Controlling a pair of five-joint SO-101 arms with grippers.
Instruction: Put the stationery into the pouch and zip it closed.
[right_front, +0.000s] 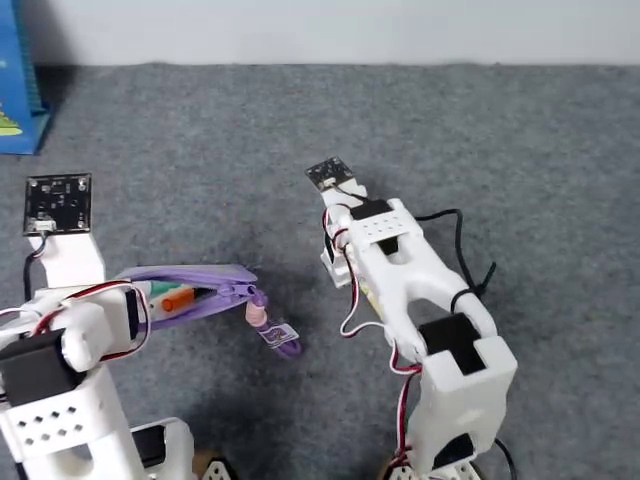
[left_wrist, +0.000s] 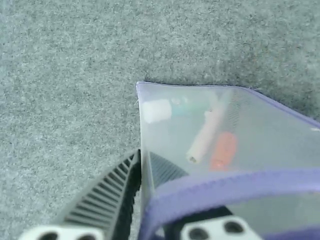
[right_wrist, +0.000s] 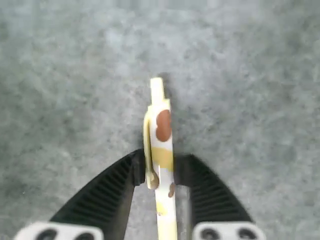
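High view: 2 arms over the grey bench (right_front: 200, 140). The left arm (right_front: 70, 345) sits at the near left with the purple-edged pouch (right_front: 195, 283) at its front end. The pouch mouth is partly open, and we see an orange marker (right_front: 178, 298) in the gap. A pink zip pull (right_front: 257, 314) with a purple tag (right_front: 283, 341) trails from the pouch's right end onto the bench. The right arm (right_front: 400, 270) stands to the right of the pouch, apart from it. A blue box (right_front: 15, 95) sits at the far left edge.

Left wrist view: the left gripper (left_wrist: 141, 162) pinches the pouch's clear wall near a corner, 1 of its fingers (left_wrist: 107, 200) outside, the other seen through the plastic. Inside we note the orange marker, a pale pink pen (left_wrist: 205, 134) just beside it, and a white-capped item (left_wrist: 156, 110) nearer the corner, which we cannot identify.

Right wrist view: the right gripper (right_wrist: 161, 167) is over bare bench, its fingers (right_wrist: 117, 187) clamped on a spotted pen (right_wrist: 161, 127), cream with brown spots. The pen's end juts out past the fingertips. We cannot tell whether it touches the bench.
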